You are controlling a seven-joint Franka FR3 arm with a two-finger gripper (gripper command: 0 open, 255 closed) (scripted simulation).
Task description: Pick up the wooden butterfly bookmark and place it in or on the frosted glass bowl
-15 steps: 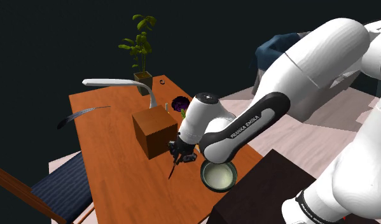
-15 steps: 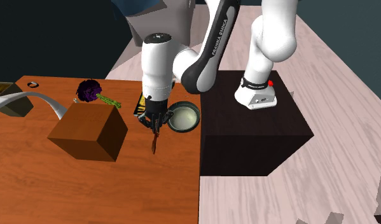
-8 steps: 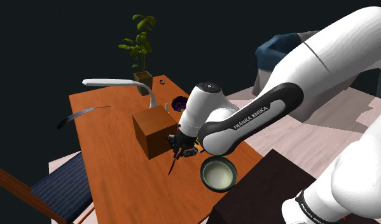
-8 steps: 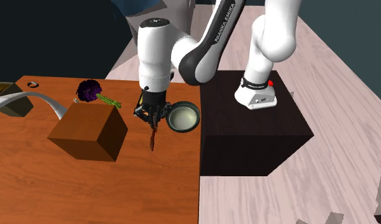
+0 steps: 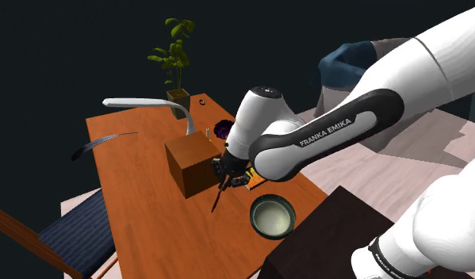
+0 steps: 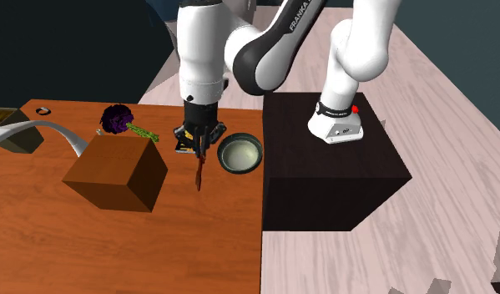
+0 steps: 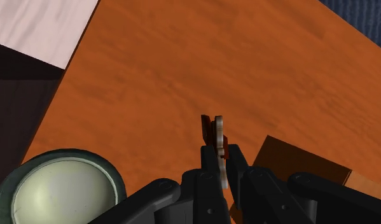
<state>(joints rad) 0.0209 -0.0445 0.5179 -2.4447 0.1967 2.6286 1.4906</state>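
Here, one end effector [image 6: 198, 144] grips one bookmark [image 6: 198, 174] — one bowl [image 6: 240, 139] nearby

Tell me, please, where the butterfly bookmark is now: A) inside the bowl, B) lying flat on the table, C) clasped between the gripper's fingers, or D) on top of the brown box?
C: the gripper is shut on the bookmark, which hangs down from it beside the bowl.

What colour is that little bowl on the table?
Dark green outside, pale creamy-green inside; the wrist view shows the bowl best.
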